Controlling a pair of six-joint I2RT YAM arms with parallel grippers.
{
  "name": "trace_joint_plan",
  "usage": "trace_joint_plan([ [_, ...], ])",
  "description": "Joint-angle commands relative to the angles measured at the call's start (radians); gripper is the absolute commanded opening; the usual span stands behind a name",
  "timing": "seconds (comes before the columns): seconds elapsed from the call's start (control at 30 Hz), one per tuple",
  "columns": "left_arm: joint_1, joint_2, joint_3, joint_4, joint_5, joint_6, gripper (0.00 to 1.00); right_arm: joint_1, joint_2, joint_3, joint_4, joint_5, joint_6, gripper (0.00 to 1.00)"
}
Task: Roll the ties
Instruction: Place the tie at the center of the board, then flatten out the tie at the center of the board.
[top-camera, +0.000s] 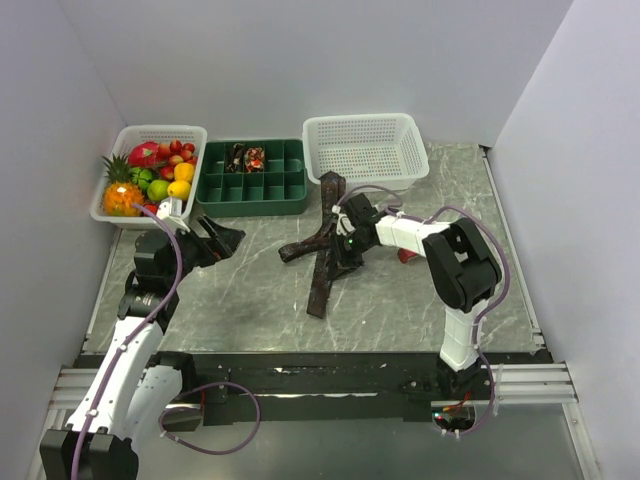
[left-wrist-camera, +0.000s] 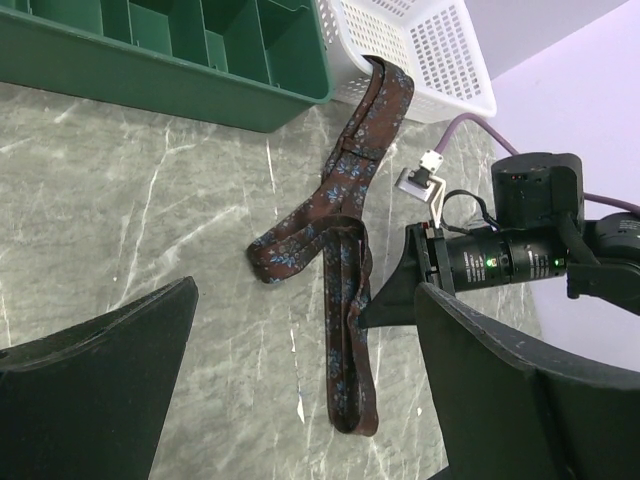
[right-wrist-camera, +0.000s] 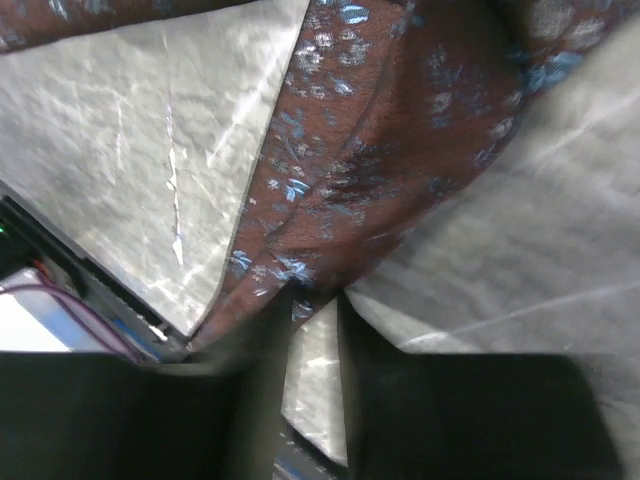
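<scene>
Right gripper (right-wrist-camera: 315, 310) clamped the tie (right-wrist-camera: 380, 150) — grasp step; next, I judged, rolling needed my left gripper (left-wrist-camera: 305, 300) — spread wide — as anchor.

A green divided tray (top-camera: 250, 206) sits at the back of the grey marble table (top-camera: 250, 300). Just left of it is a white basket (top-camera: 160, 131) of fruit, with a pineapple (top-camera: 122, 192) at its near end. Just right of the tray stands a white mesh basket (top-camera: 366, 152). A small red object (top-camera: 406, 255) lies nearer, well off to the tray's right.
</scene>
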Motion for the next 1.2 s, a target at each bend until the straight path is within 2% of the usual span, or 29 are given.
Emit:
trace_joint_plan([
  [0.0, -0.002, -0.011, 0.005, 0.029, 0.000, 0.007, 0.96, -0.027, -0.006, -0.044, 0.122, -0.075, -0.024, 0.04],
  [0.03, -0.002, -0.013, 0.007, 0.028, 0.000, 0.007, 0.96, -0.030, -0.017, -0.055, 0.155, -0.085, -0.024, 0.00],
  [0.23, -0.002, -0.017, -0.006, 0.035, 0.002, 0.002, 0.96, -0.043, -0.211, -0.135, 0.211, -0.131, -0.065, 0.00],
  [0.5, -0.010, 0.019, -0.033, 0.126, 0.060, -0.041, 0.96, -0.043, -0.592, -0.254, 0.248, -0.275, -0.151, 0.00],
  [0.67, -0.077, 0.072, -0.012, 0.152, 0.047, -0.046, 0.96, -0.041, -0.780, -0.264, 0.251, -0.350, -0.153, 0.00],
  [0.83, -0.201, 0.095, 0.048, 0.153, -0.023, -0.035, 0.96, -0.032, -0.876, -0.204, 0.254, -0.371, -0.131, 0.00],
  [1.03, -0.257, 0.085, 0.056, 0.196, -0.036, -0.042, 0.96, -0.026, -0.939, -0.213, 0.242, -0.453, -0.196, 0.00],
  [1.17, -0.294, 0.099, 0.066, 0.212, -0.038, -0.029, 0.96, -0.026, -1.043, -0.253, 0.295, -0.464, -0.159, 0.00],
])
